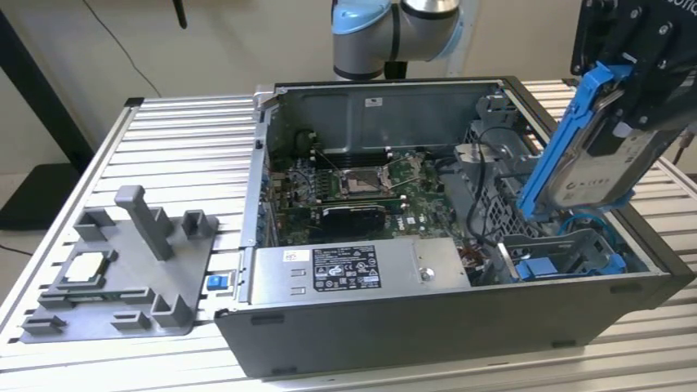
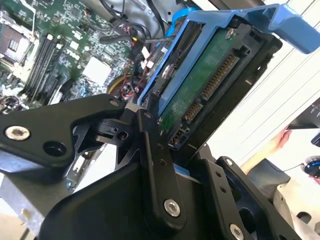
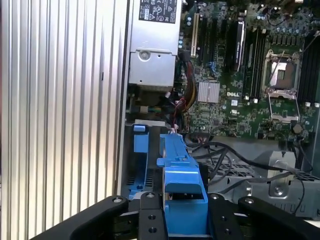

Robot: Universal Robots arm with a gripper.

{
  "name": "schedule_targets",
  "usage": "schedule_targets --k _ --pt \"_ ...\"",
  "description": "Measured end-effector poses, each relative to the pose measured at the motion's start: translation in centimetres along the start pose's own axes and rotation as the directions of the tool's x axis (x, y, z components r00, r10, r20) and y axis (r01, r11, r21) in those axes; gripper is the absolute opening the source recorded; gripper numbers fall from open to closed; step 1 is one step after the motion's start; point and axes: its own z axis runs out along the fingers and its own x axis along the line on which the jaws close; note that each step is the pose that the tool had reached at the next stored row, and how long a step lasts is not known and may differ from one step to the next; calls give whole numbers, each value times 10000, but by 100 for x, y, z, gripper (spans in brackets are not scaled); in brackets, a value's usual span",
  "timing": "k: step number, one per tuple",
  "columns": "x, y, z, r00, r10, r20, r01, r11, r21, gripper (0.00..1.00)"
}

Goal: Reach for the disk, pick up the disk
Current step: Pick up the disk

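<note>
Black gripper (image 1: 642,77) fingers were seen clamped on the disk (image 1: 593,155), which was held tilted above the drive bay at the exterior view's right end of the open computer case (image 1: 360,327). The disk's blue bracket (image 3: 182,200) was pinched between the fingers (image 3: 150,215) in the first wrist view, and its green circuit board (image 2: 205,80) was shown in the second wrist view. A grey fixture (image 1: 126,273) carrying a processor chip (image 1: 85,269) was set on the slatted table (image 1: 175,139), beside the case.
</note>
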Motion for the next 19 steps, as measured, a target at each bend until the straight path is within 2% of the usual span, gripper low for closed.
schedule_targets --k 6,10,19 --pt "135 24 104 10000 -4 3 4 10000 0 0" --pt "147 55 163 10000 -7 -1 7 10000 0 0" --pt "150 55 180 9998 216 -1 -216 9998 7 0"
